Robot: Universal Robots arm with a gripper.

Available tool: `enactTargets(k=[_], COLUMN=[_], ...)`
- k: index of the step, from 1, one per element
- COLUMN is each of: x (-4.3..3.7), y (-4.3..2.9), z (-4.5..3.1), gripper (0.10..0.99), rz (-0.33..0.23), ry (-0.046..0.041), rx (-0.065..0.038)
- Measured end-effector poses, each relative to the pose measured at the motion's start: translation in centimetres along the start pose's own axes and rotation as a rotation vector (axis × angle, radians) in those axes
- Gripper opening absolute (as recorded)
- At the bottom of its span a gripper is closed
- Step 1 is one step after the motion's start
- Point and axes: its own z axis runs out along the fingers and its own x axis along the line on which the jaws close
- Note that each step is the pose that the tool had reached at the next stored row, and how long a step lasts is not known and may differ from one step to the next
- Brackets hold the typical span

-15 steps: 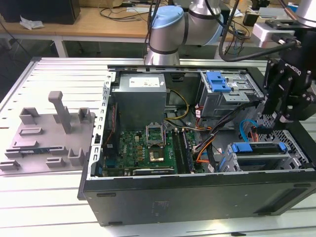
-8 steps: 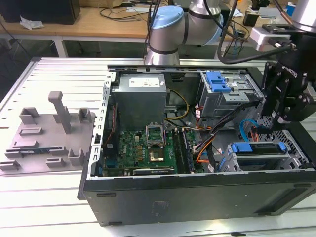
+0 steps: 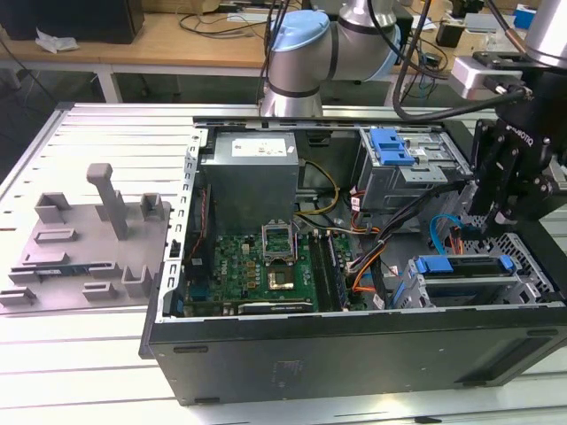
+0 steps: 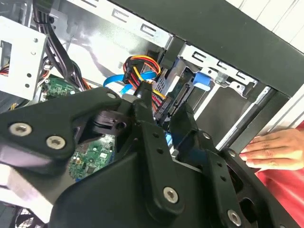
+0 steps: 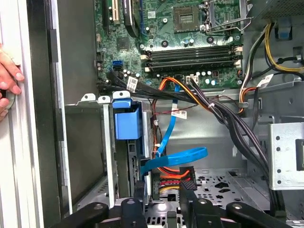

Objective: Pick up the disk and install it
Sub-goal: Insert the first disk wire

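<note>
The disk, silver with a bright blue carrier frame, sits in the drive cage at the front corner of the open computer case, on the exterior view's right. Its blue frame end stands in the metal bay in the first wrist view, and the same frame shows past the fingers in the second wrist view. My black gripper hangs just above and behind the disk, over the cables. Its fingers stand apart, with red and yellow power wires behind the gap. The gripper holds nothing.
A blue data cable loops beside the bay. A black cable bundle crosses to the motherboard. A second cage with a blue latch and a grey power supply stand at the back. A person's hand is beside the case.
</note>
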Motion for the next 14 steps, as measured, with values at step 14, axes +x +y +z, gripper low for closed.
enactTargets(k=[14], x=[0.62], y=[0.14], z=[0.2], gripper=[0.267], rz=[0.03], ry=[-0.0005], rx=[-0.004])
